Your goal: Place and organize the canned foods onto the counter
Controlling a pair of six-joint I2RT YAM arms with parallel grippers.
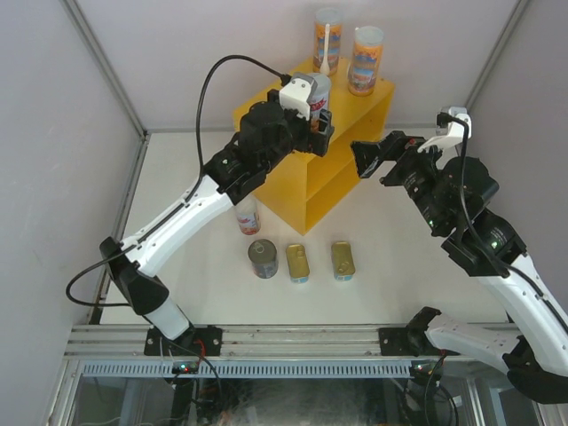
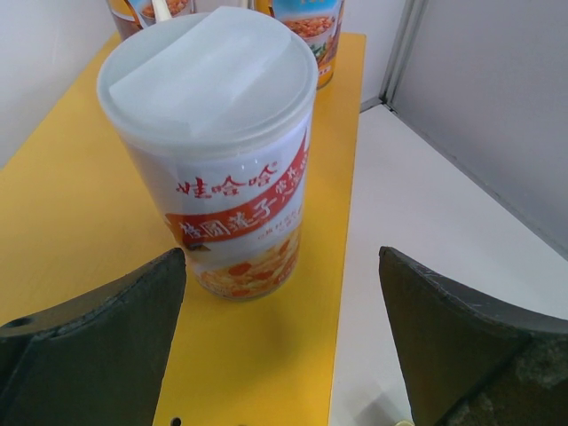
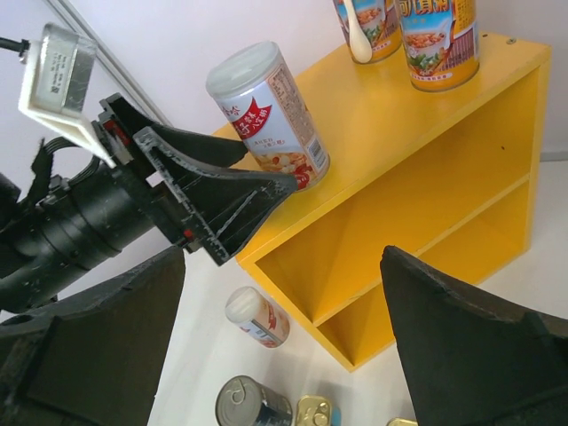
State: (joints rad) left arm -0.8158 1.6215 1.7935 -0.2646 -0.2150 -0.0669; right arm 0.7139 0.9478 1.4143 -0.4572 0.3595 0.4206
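On top of the yellow counter (image 1: 288, 191) (image 2: 53, 204) (image 3: 390, 115) stand three tall canned foods: two at the back (image 1: 327, 40) (image 1: 366, 60) and one near the front edge (image 1: 318, 89) (image 2: 213, 151) (image 3: 266, 111). My left gripper (image 1: 321, 133) (image 2: 282, 266) is open, its fingertips just short of that front can and not touching it. My right gripper (image 1: 371, 160) (image 3: 284, 257) hangs open and empty to the right of the counter. On the table lie a tall can (image 1: 248, 216) (image 3: 257, 317), a dark round tin (image 1: 263, 258) (image 3: 253, 404) and two flat gold tins (image 1: 297, 263) (image 1: 343, 260).
A white spoon (image 1: 327, 44) is fixed to the far left can. The counter has an inner shelf (image 3: 461, 213) with nothing on it. White walls close in the table at the left, back and right.
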